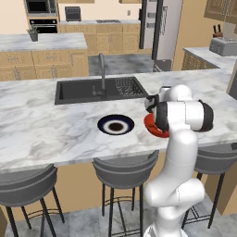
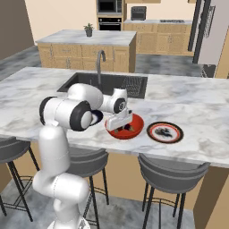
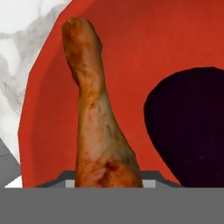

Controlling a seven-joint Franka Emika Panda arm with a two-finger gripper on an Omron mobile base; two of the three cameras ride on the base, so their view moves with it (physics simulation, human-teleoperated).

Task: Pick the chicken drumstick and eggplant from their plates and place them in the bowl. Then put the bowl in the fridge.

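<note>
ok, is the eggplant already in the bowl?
Yes, in the hand view the dark purple eggplant lies inside the red bowl, beside the chicken drumstick.

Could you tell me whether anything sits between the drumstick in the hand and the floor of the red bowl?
Nothing visible does. The hand holds the chicken drumstick over the bowl, and the eggplant already inside lies to one side, leaving bare red floor beneath the drumstick.

Setting: home kitchen, rendered. Evidence: marble-topped counter [image 1: 41,134] with inset black sink [image 1: 99,90] and faucet [image 1: 102,69]; 3 grey bar stools [image 1: 125,173] tucked below; wooden island [image 2: 85,49] bearing 1 potted plant [image 2: 89,30]; wall oven [image 2: 110,23]; grey fridge [image 1: 155,28]; toaster [image 1: 223,46] and knife block [image 1: 216,31] on side counter.
</note>
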